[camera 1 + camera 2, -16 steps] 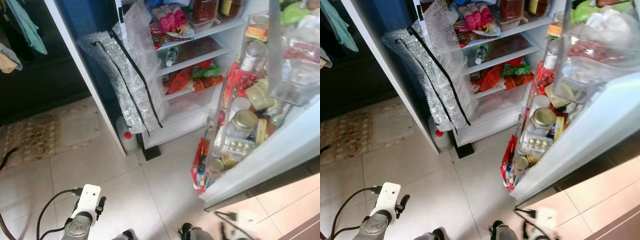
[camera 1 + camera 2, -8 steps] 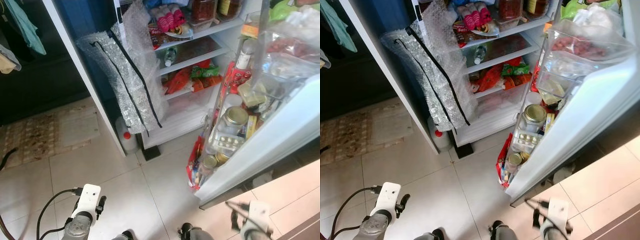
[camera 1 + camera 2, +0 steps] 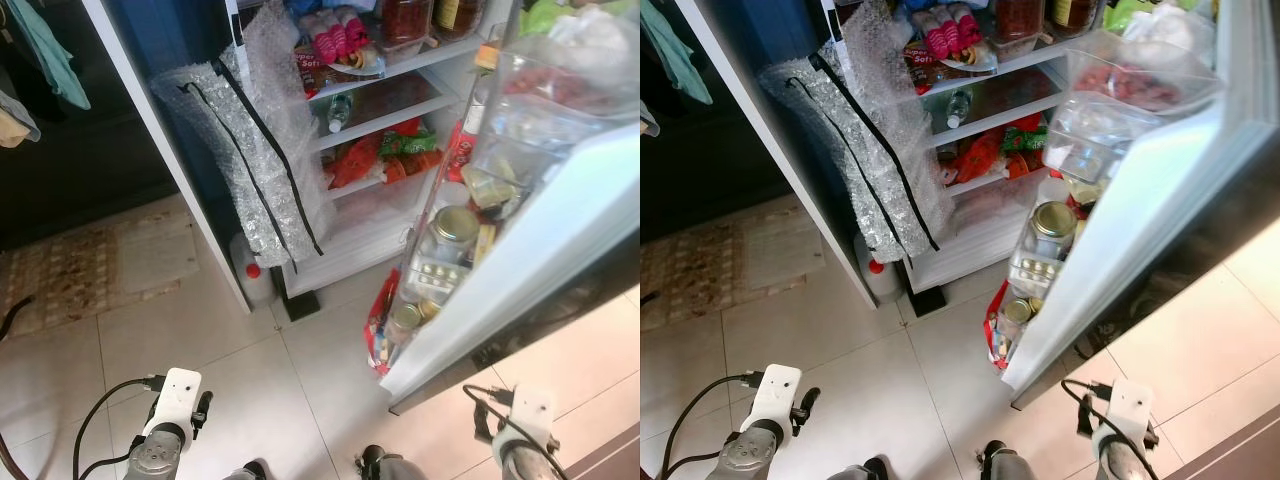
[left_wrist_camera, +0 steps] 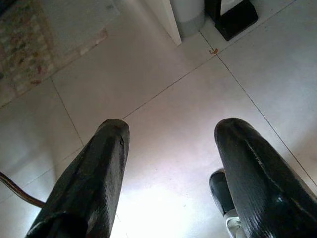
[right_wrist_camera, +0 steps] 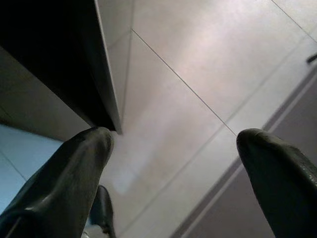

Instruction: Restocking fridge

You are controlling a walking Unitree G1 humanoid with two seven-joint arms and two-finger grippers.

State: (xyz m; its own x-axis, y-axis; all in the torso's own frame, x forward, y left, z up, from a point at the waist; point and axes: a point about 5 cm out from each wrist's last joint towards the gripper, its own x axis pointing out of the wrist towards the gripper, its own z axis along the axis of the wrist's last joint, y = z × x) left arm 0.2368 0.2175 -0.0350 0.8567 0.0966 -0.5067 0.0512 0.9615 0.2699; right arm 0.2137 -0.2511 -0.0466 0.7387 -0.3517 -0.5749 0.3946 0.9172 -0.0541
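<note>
The white fridge door (image 3: 1160,190) is standing ajar just ahead of the right gripper (image 5: 173,163), nearer than the left gripper (image 4: 171,163); both are hanging spread and empty.

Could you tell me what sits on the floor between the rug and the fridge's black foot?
A white jug with a red cap, seen in both eye views.

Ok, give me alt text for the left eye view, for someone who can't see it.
An open white fridge with packed shelves, its white door swung wide, racks crammed with jars and bottles. Crinkled clear bubble wrap hangs by the fridge's blue side, a white plastic jug with a red cap beneath on pale floor tiles. Both arms hang low, left tool open.
</note>
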